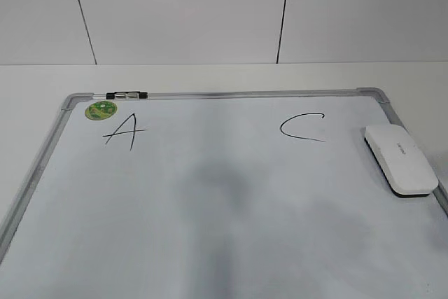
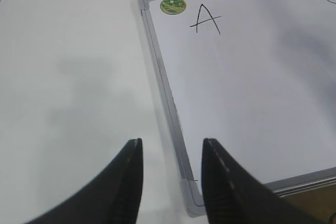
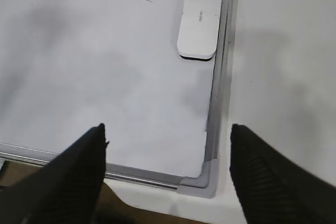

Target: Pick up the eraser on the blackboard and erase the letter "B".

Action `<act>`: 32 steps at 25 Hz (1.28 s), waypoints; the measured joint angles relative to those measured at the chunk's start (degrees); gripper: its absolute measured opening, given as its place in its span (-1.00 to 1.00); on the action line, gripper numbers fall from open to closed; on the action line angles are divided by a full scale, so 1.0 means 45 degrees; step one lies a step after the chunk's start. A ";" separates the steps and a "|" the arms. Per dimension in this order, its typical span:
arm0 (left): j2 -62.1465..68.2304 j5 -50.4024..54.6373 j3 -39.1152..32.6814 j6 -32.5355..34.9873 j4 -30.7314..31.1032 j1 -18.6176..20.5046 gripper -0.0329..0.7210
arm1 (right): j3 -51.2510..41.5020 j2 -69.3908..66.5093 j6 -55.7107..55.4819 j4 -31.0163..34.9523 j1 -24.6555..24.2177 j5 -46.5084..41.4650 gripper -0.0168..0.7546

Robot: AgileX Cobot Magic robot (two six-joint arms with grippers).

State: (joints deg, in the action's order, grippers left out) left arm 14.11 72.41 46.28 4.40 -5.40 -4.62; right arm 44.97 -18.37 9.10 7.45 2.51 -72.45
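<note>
The blackboard [image 1: 210, 201] is a white dry-erase board with a grey frame, lying flat on the table. The white eraser [image 1: 400, 159] lies on its right edge, near the "C" [image 1: 302, 128]; it also shows in the right wrist view [image 3: 198, 24]. An "A" [image 1: 124, 133] is at the board's left. No letter "B" shows in any view; the board between "A" and "C" is blank. My left gripper [image 2: 172, 153] is open and empty above the board's near left corner. My right gripper [image 3: 167, 140] is open and empty above the near right corner. Neither gripper shows in the exterior view.
A round green sticker [image 1: 101, 110] and a black-and-silver clip [image 1: 127, 94] sit at the board's far left corner. White table [image 1: 210, 75] surrounds the board, with a white panelled wall behind. The table's near edge shows in the right wrist view [image 3: 157, 203].
</note>
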 joint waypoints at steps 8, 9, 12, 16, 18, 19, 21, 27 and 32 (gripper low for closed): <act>-0.2775 -0.1307 -0.2819 0.0030 -0.0066 0.0000 -0.16 | -0.2004 0.2606 0.0267 -0.1170 0.0000 0.0931 0.57; -0.2949 -0.1494 -0.3157 0.0030 0.0054 0.0000 -0.16 | -0.2256 0.2823 0.0267 -0.1318 0.0000 0.1055 0.57; -0.2953 -0.1699 -0.3569 0.0030 0.0338 0.0000 -0.16 | -0.3032 0.3146 -0.0092 -0.1655 0.0000 0.1194 0.57; -0.2996 -0.1816 -0.3626 0.0030 0.0452 0.0000 -0.16 | -0.3345 0.3175 -0.0259 -0.1773 0.0000 0.1352 0.56; -0.2996 -0.1852 -0.3626 0.0030 0.0452 0.0000 -0.16 | -0.3466 0.3175 -0.0281 -0.1773 0.0000 0.1352 0.56; -0.2996 -0.1874 -0.3626 0.0030 0.0476 0.0000 -0.16 | -0.3496 0.3175 -0.0281 -0.1773 0.0000 0.1352 0.56; -0.2996 -0.1880 -0.3626 0.0030 0.0469 0.0000 -0.16 | -0.3552 0.3275 -0.0306 -0.1773 0.0000 0.1410 0.56; -0.2996 -0.1880 -0.3626 0.0038 0.0469 0.0000 -0.16 | -0.3558 0.4264 -0.0306 -0.1773 0.0000 0.1476 0.56; -0.2996 -0.1901 -0.3626 0.0038 0.0651 0.0000 -0.16 | -0.3558 0.4295 -0.0306 -0.1993 0.0000 0.1496 0.56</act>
State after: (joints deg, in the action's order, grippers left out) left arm 0.63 63.85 29.97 4.57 -2.47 -4.62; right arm 28.96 0.95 7.73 -1.52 2.51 -65.71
